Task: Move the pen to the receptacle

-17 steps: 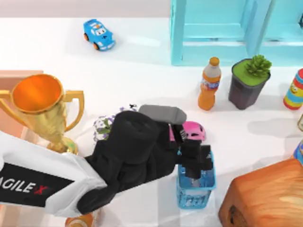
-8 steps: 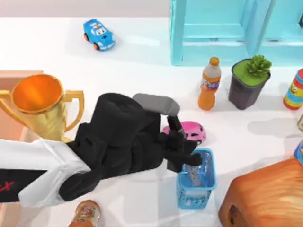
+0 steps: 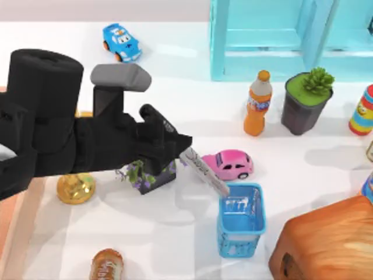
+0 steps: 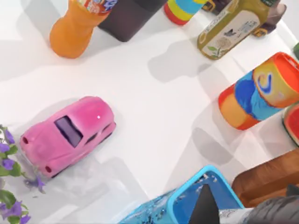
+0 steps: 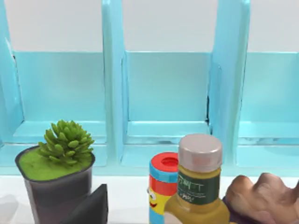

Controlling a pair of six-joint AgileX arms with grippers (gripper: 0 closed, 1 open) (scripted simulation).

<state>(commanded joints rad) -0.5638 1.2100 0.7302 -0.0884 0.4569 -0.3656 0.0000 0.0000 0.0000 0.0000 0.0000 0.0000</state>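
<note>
White table carries a turquoise shelf unit at the far side, with an orange bottle and a potted succulent in front of it. Left gripper sits raised over the middle of the table, beside a pot of purple flowers, its fingers pinching the pen at the capped end. That pen slopes down and to the right, its silvery lettered barrel passing in front of the pink toy car and its free tip touching or just over the rim of the blue basket. From the left wrist view the basket rim lies near the pink car. A blue toy car stands far off, at the back left. On the right arm, whether the fingers are spread cannot be told.
</note>
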